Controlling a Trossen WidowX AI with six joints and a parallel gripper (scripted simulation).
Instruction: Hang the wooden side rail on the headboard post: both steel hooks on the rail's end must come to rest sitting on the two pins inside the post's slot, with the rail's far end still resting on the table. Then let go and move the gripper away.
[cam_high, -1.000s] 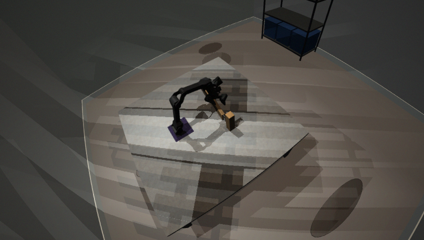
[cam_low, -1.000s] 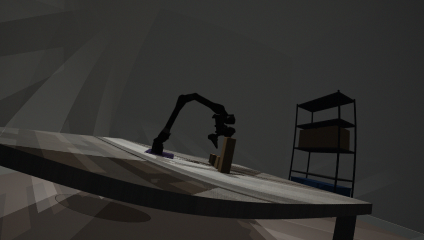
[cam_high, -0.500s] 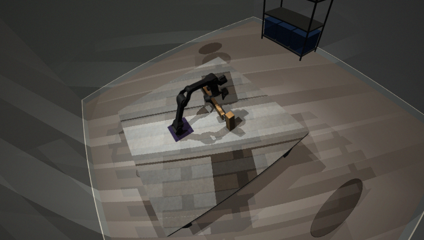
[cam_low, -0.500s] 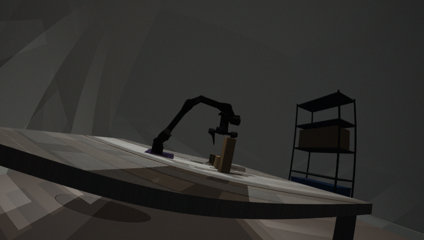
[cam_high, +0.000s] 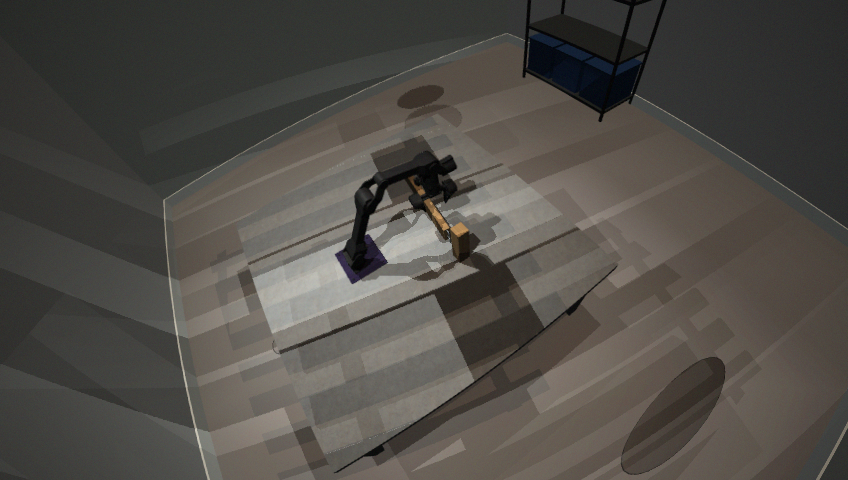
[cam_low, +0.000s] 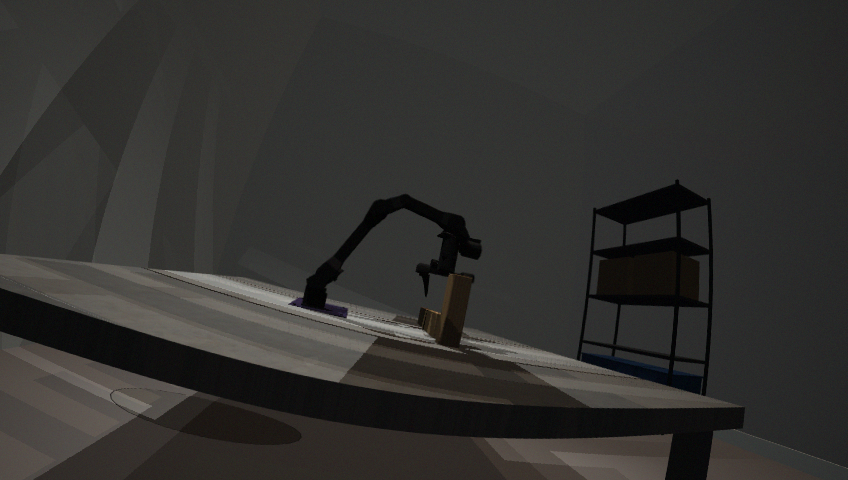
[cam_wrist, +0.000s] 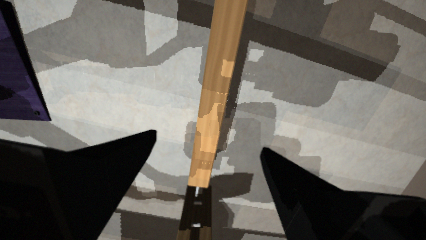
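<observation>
The wooden side rail (cam_high: 436, 215) (cam_low: 430, 319) (cam_wrist: 225, 50) lies low along the table, its hook end pointing at the headboard post (cam_high: 460, 242) (cam_low: 455, 309) (cam_wrist: 197, 212). The post stands upright. In the top view a narrow gap with the steel hooks (cam_high: 450, 230) shows between rail end and post. Small bright metal bits show against the post's dark face in the wrist view; hooks and pins are hard to tell apart. My gripper (cam_high: 433, 198) (cam_wrist: 210, 143) points down above the rail, open and empty, its fingers on either side of the rail in the wrist view. In the exterior view the post partly hides it.
The arm's base stands on a purple plate (cam_high: 376, 261) (cam_low: 339, 311) (cam_wrist: 22, 85) at the side of the rail. The table's edge (cam_low: 297, 389) runs beyond the post. A shelf unit (cam_high: 586, 35) (cam_low: 636, 300) stands off the table.
</observation>
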